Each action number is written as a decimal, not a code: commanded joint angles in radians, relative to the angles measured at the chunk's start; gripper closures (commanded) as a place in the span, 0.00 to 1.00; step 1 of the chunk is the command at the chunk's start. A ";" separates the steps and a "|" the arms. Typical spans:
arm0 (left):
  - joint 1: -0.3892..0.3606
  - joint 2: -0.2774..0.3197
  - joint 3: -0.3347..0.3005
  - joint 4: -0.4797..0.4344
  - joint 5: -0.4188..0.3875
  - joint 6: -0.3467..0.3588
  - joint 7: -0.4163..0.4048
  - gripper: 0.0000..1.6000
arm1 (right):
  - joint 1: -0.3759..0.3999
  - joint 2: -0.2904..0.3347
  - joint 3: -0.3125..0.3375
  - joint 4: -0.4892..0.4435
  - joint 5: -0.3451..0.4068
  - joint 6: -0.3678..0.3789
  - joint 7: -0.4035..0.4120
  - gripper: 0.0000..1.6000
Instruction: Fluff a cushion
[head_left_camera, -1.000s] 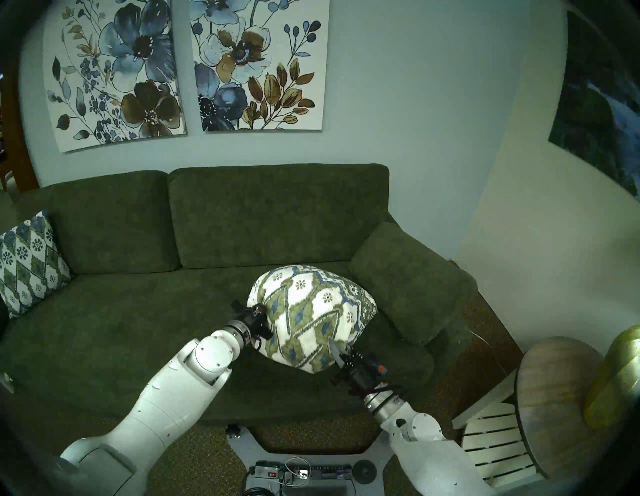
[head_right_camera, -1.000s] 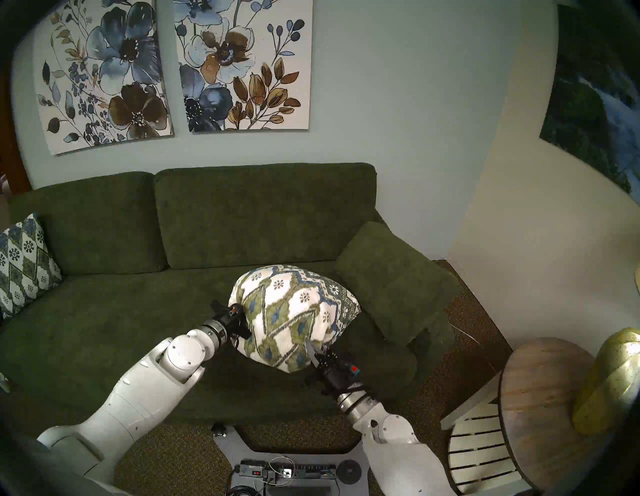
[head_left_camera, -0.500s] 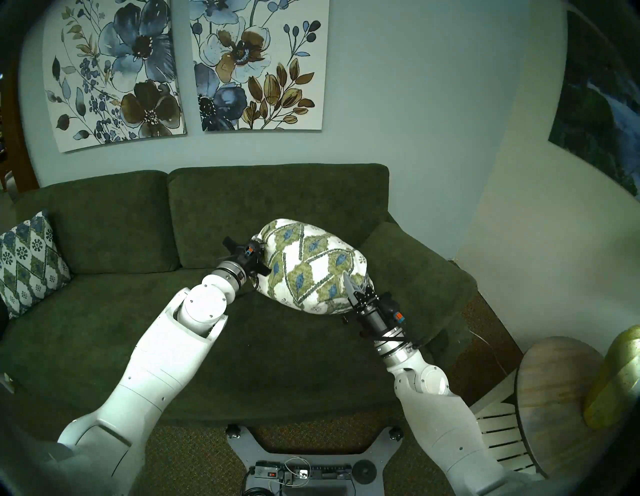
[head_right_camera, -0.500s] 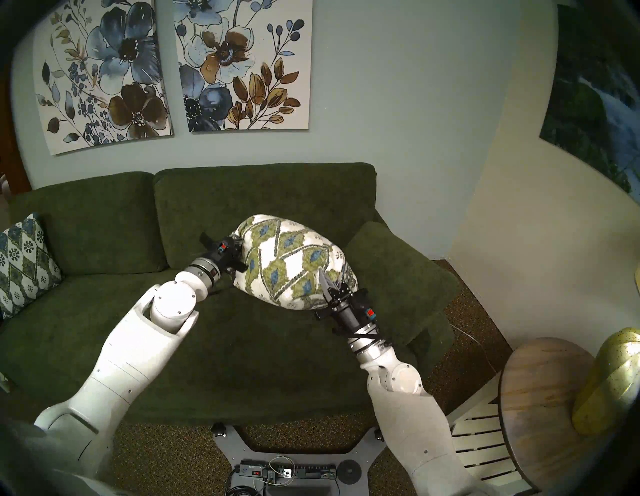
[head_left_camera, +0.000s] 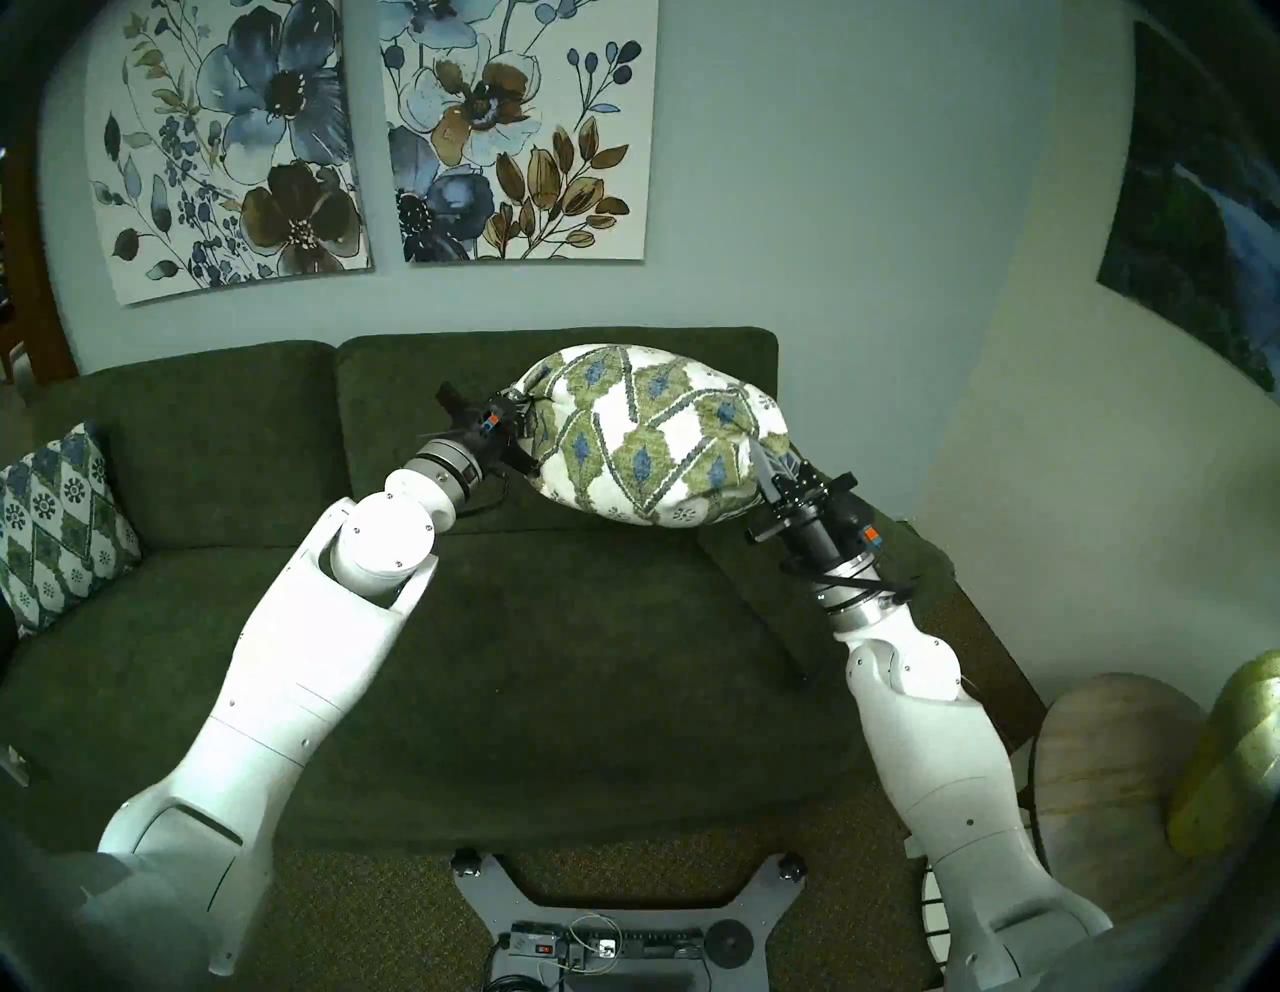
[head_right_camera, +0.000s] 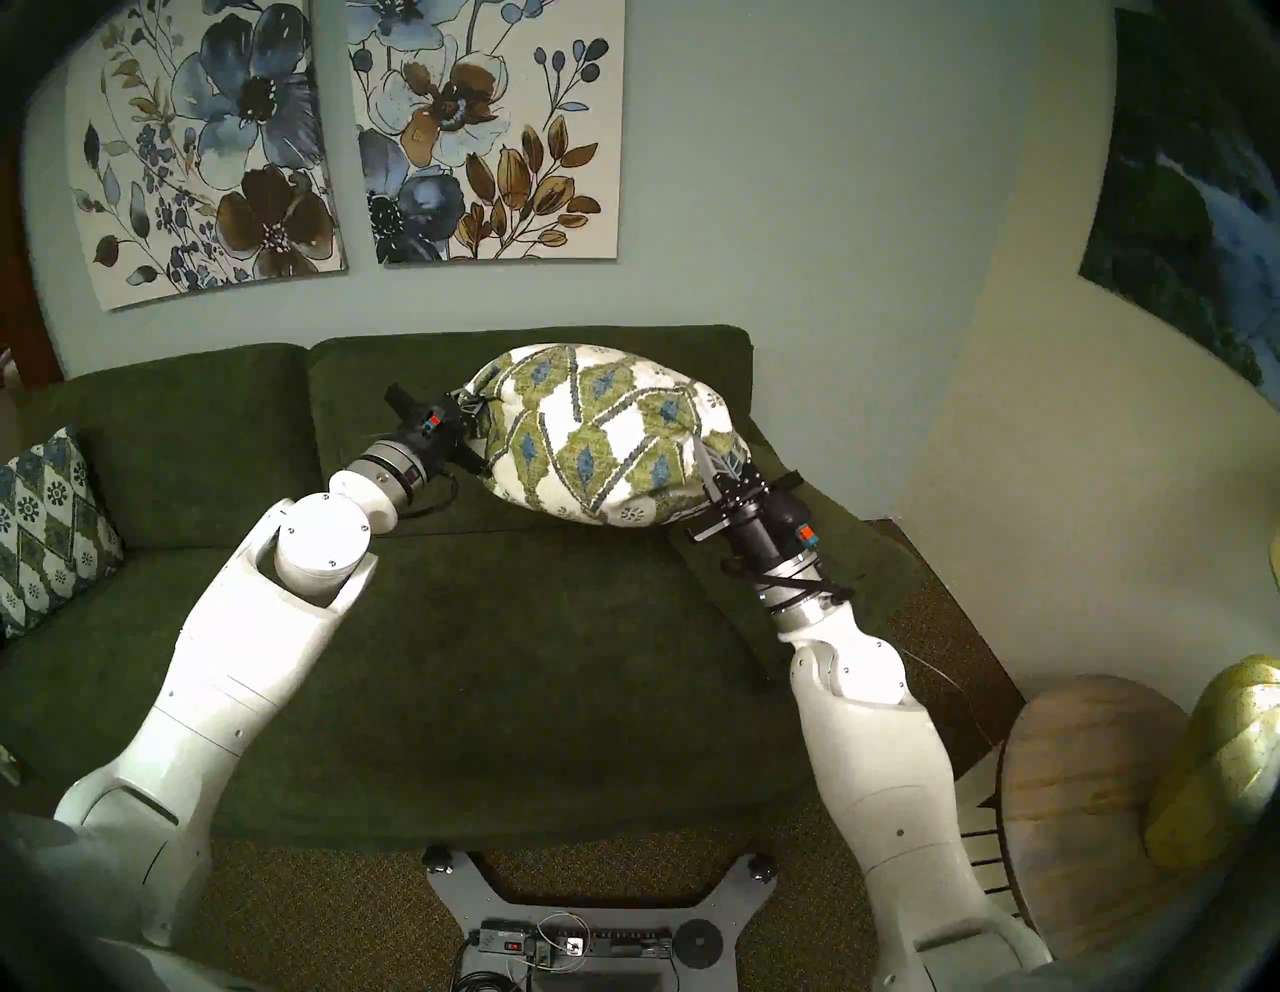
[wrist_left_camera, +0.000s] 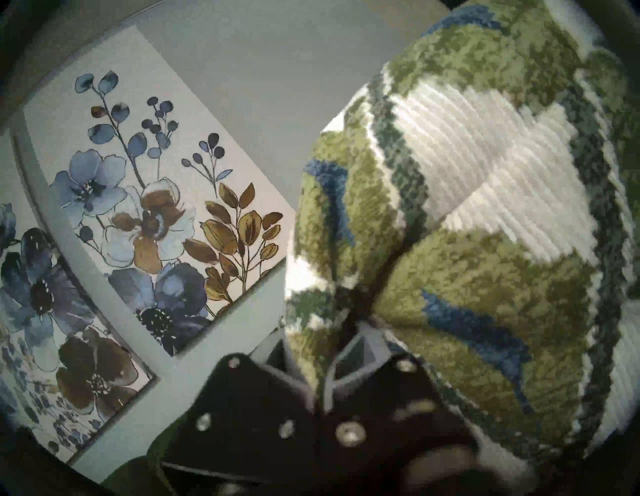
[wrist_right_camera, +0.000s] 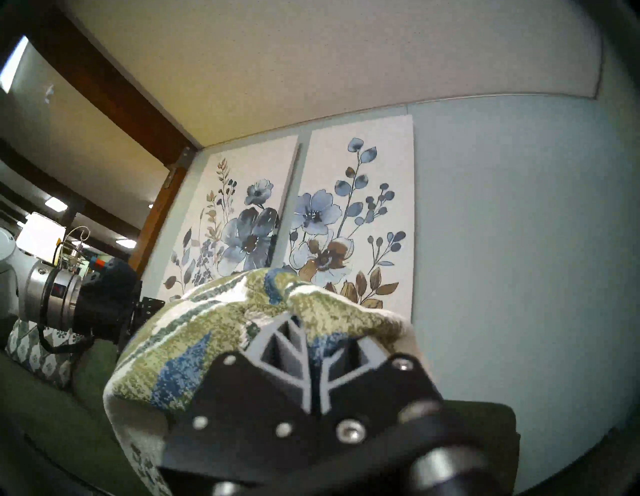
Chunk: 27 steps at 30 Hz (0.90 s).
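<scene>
Above sofa (head_left_camera: 485, 693) seat, against backrest: cushion (head_left_camera: 644, 436) airborne. Left gripper (head_left_camera: 521, 420) fingers clamped on bunched corner nearer twin cushion (head_left_camera: 59, 526); right gripper (head_left_camera: 762, 465) fingers clamped on corner nearer armrest. Risk: thin fabric pinches slipping under hard shake, dropping cushion off sofa.

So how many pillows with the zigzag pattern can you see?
2. One cushion is held up in the air between the left gripper and right gripper. Its twin cushion leans at the sofa's left end.
</scene>
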<state>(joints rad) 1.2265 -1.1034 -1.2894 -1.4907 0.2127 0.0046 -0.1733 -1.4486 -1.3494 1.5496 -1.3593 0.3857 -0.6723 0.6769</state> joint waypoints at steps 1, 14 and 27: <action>0.079 0.010 0.026 0.104 0.004 0.018 -0.020 1.00 | -0.036 0.037 0.033 0.104 -0.019 0.045 -0.022 1.00; 0.238 0.002 0.132 0.353 -0.010 0.021 -0.058 1.00 | -0.186 0.055 0.030 0.386 -0.058 0.110 -0.006 1.00; 0.325 -0.068 0.199 0.519 -0.044 -0.021 -0.038 1.00 | -0.263 0.039 0.014 0.643 -0.068 0.137 -0.005 1.00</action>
<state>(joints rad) 1.4995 -1.1543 -1.0935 -1.0666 0.1788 -0.0060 -0.2348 -1.6880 -1.3268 1.5438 -0.8195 0.3141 -0.5383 0.6929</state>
